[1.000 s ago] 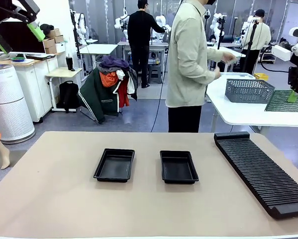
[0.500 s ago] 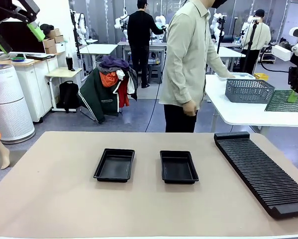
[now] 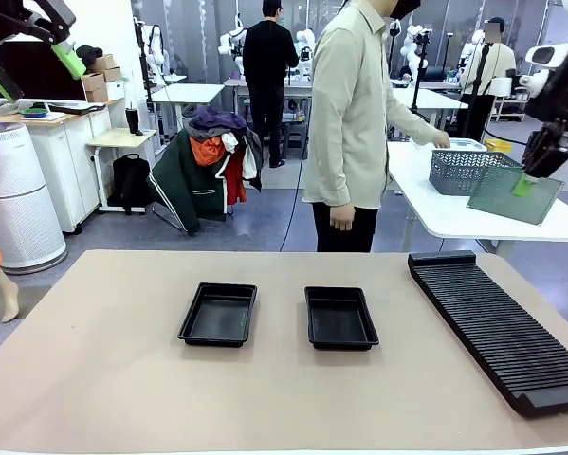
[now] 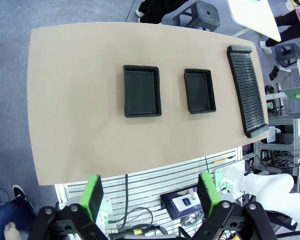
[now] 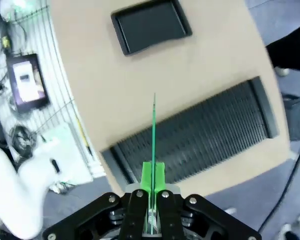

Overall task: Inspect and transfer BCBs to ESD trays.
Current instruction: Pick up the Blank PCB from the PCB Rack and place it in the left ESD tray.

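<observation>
Beige table has two ESD trays side by side. My right gripper pinches a BCB above the rack, long axis sloping down to my right; left gripper spread, empty.

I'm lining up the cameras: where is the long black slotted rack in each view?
Front view: rack at lower right.
Left wrist view: rack at upper right.
Right wrist view: rack across the middle, behind the edge-on BCB.
Shared landmark: the black tray beside it.
</observation>
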